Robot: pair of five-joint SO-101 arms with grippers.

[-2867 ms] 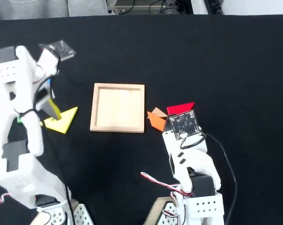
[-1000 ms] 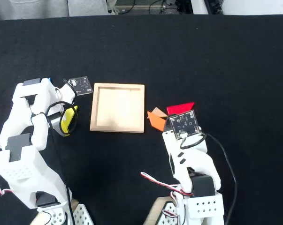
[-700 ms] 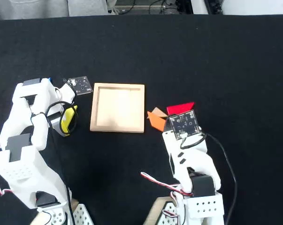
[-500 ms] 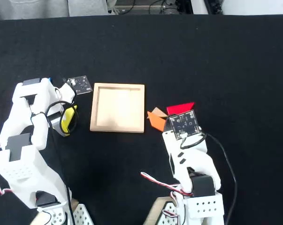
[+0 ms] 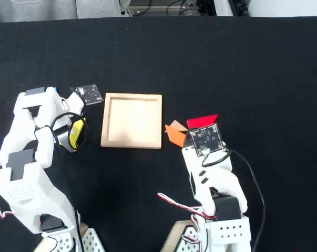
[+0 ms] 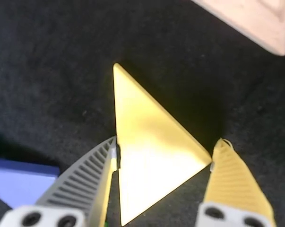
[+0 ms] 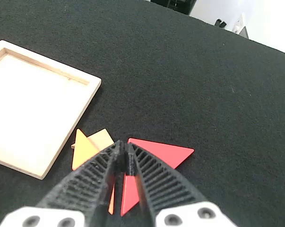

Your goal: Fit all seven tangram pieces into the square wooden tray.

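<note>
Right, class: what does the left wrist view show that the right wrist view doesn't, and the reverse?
Left wrist view: a yellow triangle clamped in the left gripper, with a blue piece beside it. Right wrist view: the shut right gripper over a red triangle, next to an orange parallelogram and a tan piece. Both: the tray and the black table.

You'll find the table cloth [image 6: 47,56] black, matt and fuzzy, with a rough weave. The yellow triangle [image 6: 147,156] is smooth with a soft sheen. At 3 o'clock from it, the tray [image 5: 132,96] is pale bare wood, matt, with faint grain. The right gripper [image 7: 124,144] has ribbed matt plastic fingers [image 7: 154,182]. The red triangle [image 7: 166,153] looks smooth and matt.
</note>
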